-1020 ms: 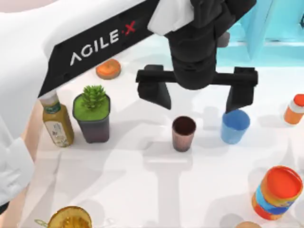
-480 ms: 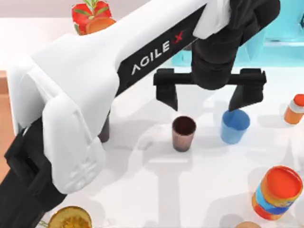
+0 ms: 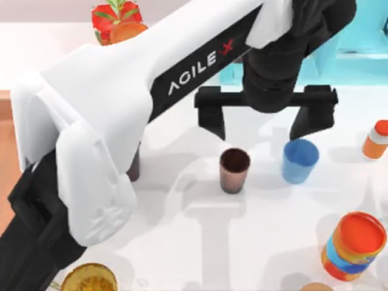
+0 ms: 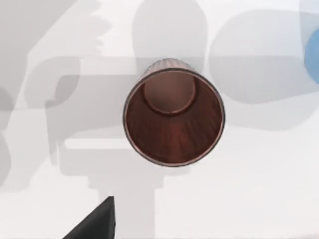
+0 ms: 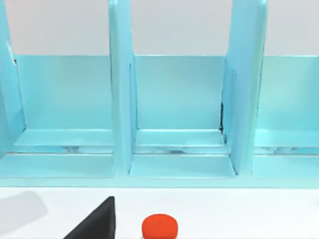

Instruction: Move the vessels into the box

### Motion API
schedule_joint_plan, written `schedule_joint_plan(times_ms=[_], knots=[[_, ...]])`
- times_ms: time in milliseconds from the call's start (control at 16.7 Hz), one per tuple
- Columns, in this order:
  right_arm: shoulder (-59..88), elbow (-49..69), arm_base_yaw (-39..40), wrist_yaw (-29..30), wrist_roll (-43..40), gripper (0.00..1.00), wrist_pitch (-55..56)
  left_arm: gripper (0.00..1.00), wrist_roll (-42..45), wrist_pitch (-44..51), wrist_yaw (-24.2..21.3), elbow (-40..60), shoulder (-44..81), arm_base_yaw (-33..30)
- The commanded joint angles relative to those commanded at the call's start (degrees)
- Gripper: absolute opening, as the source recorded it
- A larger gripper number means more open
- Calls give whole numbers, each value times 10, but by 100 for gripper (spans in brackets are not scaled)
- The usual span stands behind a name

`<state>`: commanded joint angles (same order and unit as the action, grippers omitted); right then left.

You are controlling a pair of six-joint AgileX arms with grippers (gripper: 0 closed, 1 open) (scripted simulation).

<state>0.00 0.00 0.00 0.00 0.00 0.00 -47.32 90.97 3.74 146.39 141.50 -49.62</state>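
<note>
The dark brown vessel [image 3: 234,170] stands upright mid-table, with the light blue vessel [image 3: 299,160] just to its right. My left gripper [image 3: 262,121] hangs open above and behind them, its fingers [image 3: 211,119] spread wide; one is behind the brown vessel and the other is over the blue vessel's far rim. The left wrist view looks straight down into the brown vessel [image 4: 173,119], with the blue vessel's edge [image 4: 313,56] at the side. A dark fingertip [image 5: 95,224] of my right gripper shows in the right wrist view. The box is in view at the back.
An orange-lidded can [image 3: 353,245] stands at the front right and a small orange-capped bottle [image 3: 376,139] at the right edge. The turquoise box [image 3: 364,36] lines the back. A golden trophy [image 3: 90,279] sits front left. My left arm's white link [image 3: 109,121] covers the table's left.
My left arm has swung across the table's left, hiding the plant pot and bottle. Its open gripper shifted slightly right; in the last half second it barely moved.
</note>
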Motion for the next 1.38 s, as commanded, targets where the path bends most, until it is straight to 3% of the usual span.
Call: schedule_joint_plan(times_ms=[600, 960, 1380], knots=[[0, 0, 0, 0, 0, 100, 0, 100, 8, -217, 0, -235, -16, 11], [0, 0, 0, 0, 0, 100, 0, 100, 9, -242, 0, -260, -18, 12], [0, 0, 0, 0, 0, 100, 0, 47, 9, -242, 0, -260, -18, 12]])
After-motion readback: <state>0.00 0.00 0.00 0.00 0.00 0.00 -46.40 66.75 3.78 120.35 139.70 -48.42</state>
